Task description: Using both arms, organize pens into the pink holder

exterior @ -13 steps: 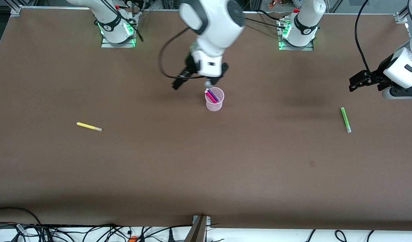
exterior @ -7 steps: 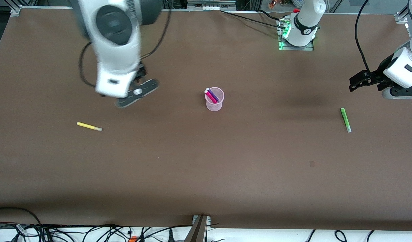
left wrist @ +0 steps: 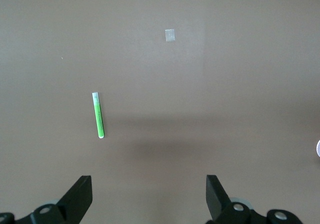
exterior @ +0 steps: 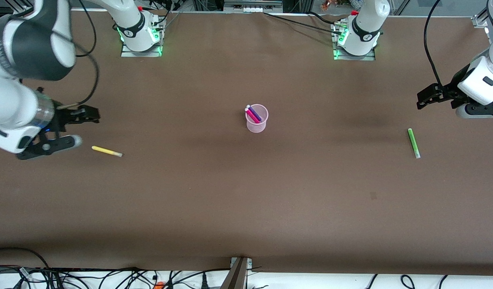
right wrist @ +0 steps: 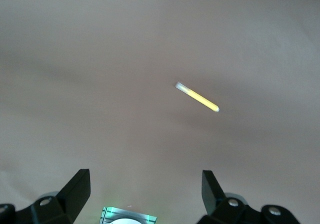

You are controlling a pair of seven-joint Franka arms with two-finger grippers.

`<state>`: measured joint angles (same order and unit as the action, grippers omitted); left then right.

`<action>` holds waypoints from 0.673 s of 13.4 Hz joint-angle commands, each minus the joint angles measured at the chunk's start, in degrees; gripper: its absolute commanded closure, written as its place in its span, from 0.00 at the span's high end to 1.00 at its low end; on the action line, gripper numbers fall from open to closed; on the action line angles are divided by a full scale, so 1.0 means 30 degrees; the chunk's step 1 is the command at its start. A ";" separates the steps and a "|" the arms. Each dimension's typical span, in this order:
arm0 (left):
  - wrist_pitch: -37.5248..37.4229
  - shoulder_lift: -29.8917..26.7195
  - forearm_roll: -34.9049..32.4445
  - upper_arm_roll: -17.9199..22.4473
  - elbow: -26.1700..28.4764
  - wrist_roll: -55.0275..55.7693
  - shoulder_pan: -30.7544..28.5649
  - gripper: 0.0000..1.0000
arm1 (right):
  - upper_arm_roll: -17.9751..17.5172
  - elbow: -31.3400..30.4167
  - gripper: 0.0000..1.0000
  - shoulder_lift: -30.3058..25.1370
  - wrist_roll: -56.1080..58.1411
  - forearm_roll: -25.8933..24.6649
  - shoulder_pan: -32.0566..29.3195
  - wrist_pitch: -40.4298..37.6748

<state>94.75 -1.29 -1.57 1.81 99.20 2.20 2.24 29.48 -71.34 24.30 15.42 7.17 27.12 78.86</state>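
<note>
left gripper (left wrist: pixel 149 196): fingers spread, empty | green pen (left wrist: pixel 98 115): flat on table (left wrist: pixel 240 73)

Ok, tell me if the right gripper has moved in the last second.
Yes. The right gripper has swung away from the pink holder to the yellow pen.

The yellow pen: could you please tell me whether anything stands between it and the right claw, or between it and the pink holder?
Nothing visible does. The yellow pen lies alone on bare table, with the open right claw high above the table. The stretch from there to the pink holder is also bare.
</note>
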 commanded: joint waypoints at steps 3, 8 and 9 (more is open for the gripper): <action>-0.0412 0.0196 0.0143 0.0011 -0.0547 -0.0147 0.0074 1.00 | 0.1159 -0.6351 0.98 -0.3490 -0.0041 0.0424 0.0187 0.3382; -0.0412 0.0196 0.0143 0.0011 -0.0547 -0.0176 0.0074 1.00 | 0.1073 -0.8329 0.97 -0.5255 -0.3600 0.0191 0.0392 0.4098; -0.0412 0.0196 0.0143 0.0011 -0.0547 -0.0176 0.0074 1.00 | 0.1043 -0.8359 0.97 -0.5316 -0.3760 0.0190 0.0392 0.4211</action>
<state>94.71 -1.29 -1.57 1.76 99.15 2.20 2.24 33.02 -93.91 11.19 8.43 7.75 27.27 90.77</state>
